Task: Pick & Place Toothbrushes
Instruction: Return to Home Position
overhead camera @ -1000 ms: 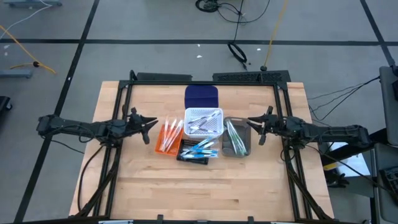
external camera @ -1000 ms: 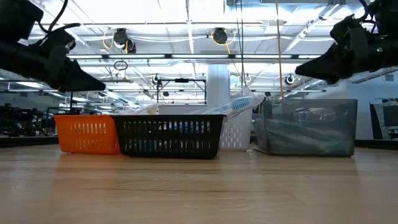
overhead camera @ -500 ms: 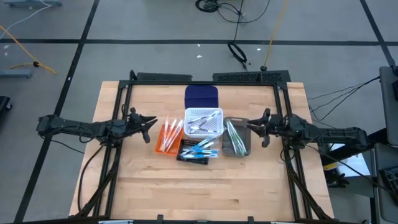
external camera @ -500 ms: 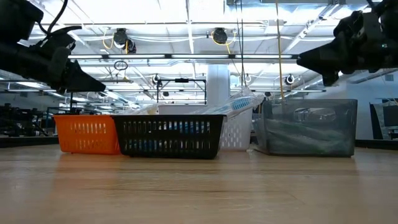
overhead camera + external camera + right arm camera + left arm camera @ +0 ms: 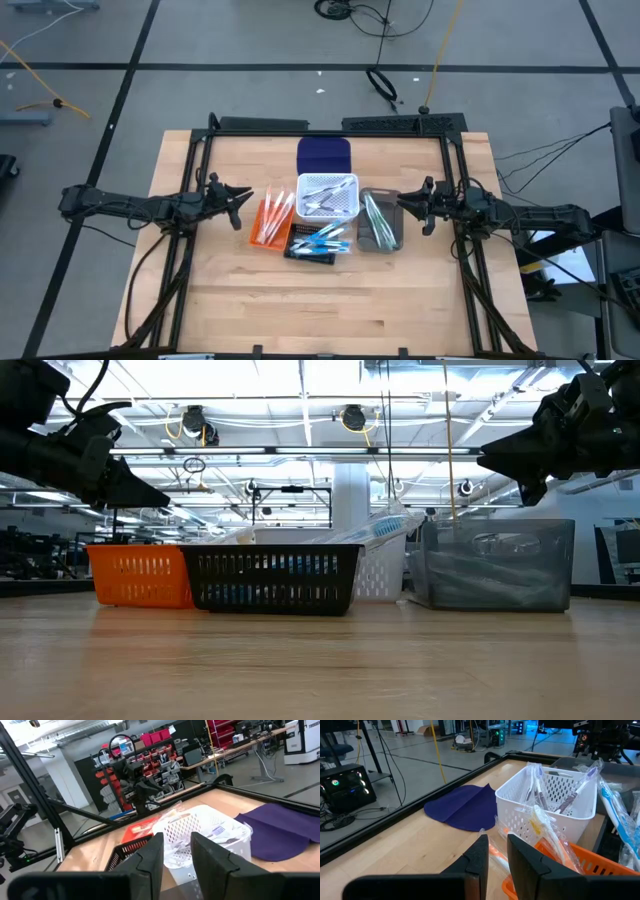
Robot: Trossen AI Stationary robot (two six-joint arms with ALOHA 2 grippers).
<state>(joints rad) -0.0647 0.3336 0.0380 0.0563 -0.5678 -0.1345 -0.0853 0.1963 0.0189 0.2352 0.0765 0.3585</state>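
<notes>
Toothbrushes lie sorted in four small bins at the table's middle. Orange-pink ones are in the orange bin (image 5: 270, 221), greyish ones in the white bin (image 5: 327, 196), blue ones in the black bin (image 5: 318, 243), green ones in the grey bin (image 5: 378, 222). Some heads stick out over the rims (image 5: 385, 528). My left gripper (image 5: 244, 201) hovers just left of the orange bin, pointing at it, fingers (image 5: 479, 851) a narrow gap apart with nothing between them. My right gripper (image 5: 405, 203) hovers just right of the grey bin, likewise narrowly open and empty (image 5: 176, 838).
A dark blue cloth (image 5: 325, 155) lies flat behind the white bin. A black frame (image 5: 330, 124) runs around the wooden table (image 5: 330, 310). Bare wood stretches in front of the bins toward the near edge.
My right gripper has rolled about the line it points along and sunk slightly, staying beside the grey bin. The bins and toothbrushes have not moved.
</notes>
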